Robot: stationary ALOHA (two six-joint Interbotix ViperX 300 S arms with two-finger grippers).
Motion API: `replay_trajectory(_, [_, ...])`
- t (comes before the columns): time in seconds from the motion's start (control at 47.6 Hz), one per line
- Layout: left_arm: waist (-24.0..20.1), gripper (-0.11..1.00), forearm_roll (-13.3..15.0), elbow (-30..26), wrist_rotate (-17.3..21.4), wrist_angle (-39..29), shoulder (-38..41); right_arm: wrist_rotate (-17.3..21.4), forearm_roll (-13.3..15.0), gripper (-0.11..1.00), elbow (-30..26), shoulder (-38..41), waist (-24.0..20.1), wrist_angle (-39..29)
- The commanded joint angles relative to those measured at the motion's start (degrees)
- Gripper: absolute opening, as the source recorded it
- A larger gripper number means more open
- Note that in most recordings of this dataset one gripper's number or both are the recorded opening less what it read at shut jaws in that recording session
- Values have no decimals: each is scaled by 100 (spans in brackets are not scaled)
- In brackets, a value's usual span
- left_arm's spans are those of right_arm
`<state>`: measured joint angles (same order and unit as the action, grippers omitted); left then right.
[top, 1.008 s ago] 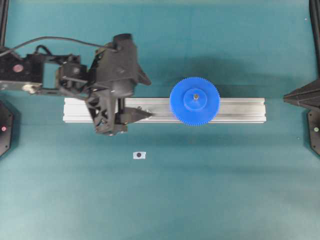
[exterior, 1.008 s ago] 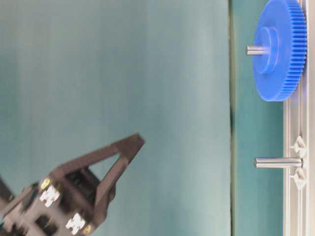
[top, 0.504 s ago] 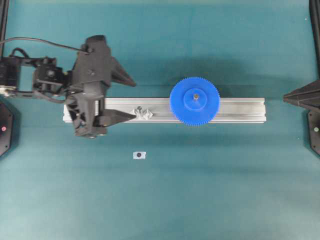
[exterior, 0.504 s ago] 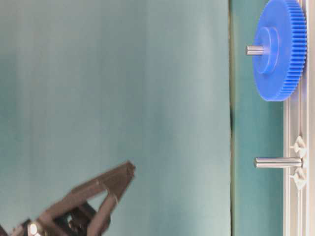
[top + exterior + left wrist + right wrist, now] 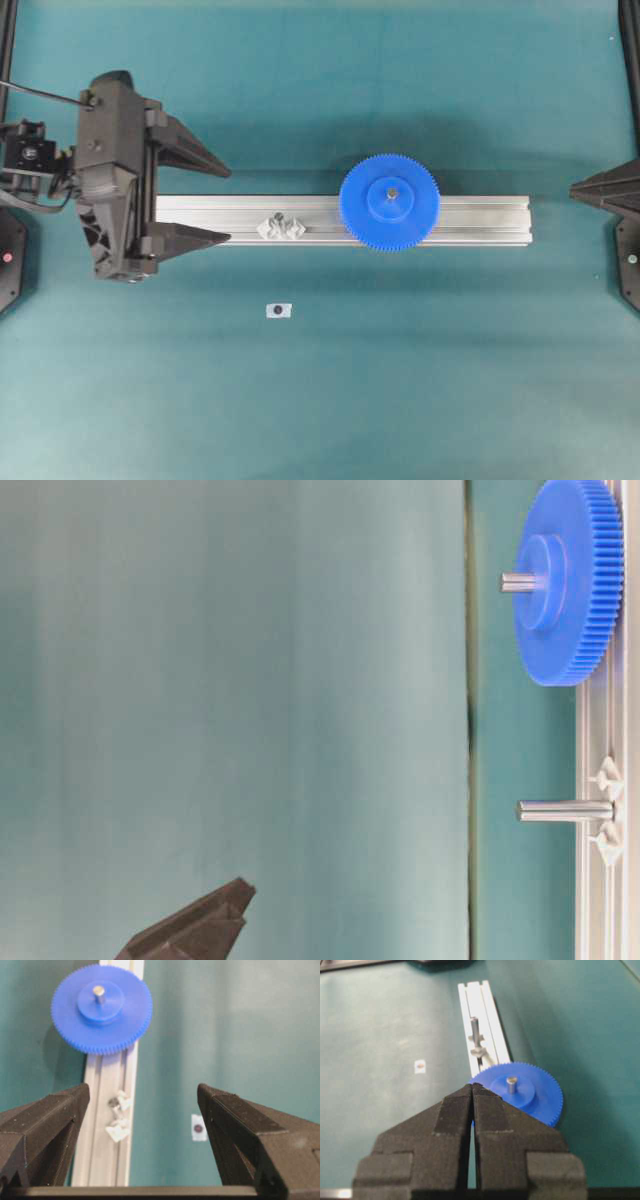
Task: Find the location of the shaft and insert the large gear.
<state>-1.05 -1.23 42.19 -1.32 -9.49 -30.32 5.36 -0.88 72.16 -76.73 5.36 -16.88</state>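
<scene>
I see the large gear [image 5: 389, 202] lying flat, bright blue with fine teeth all round, its raised hub threaded on a grey pin that pokes through the centre hole. The shaft [image 5: 562, 810] (thin, grey, bare) stands upright near it on its clear bracket.

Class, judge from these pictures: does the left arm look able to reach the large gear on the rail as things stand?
Probably yes. The left gripper is open and faces the large gear along the rail; only the small bare pin stands between.
</scene>
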Motion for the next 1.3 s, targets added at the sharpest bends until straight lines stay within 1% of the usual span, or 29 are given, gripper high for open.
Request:
replay_trajectory(0.0, [26, 88, -9, 0, 0, 202, -97, 35, 0, 3, -44, 97, 9, 79])
replay_trajectory(0.63, [26, 88, -26, 158, 44, 272, -202, 44, 0, 3, 53, 70, 9, 88])
replay_trajectory(1.281, [26, 88, -26, 167, 44, 281, -255, 44, 0, 3, 70, 70, 9, 88])
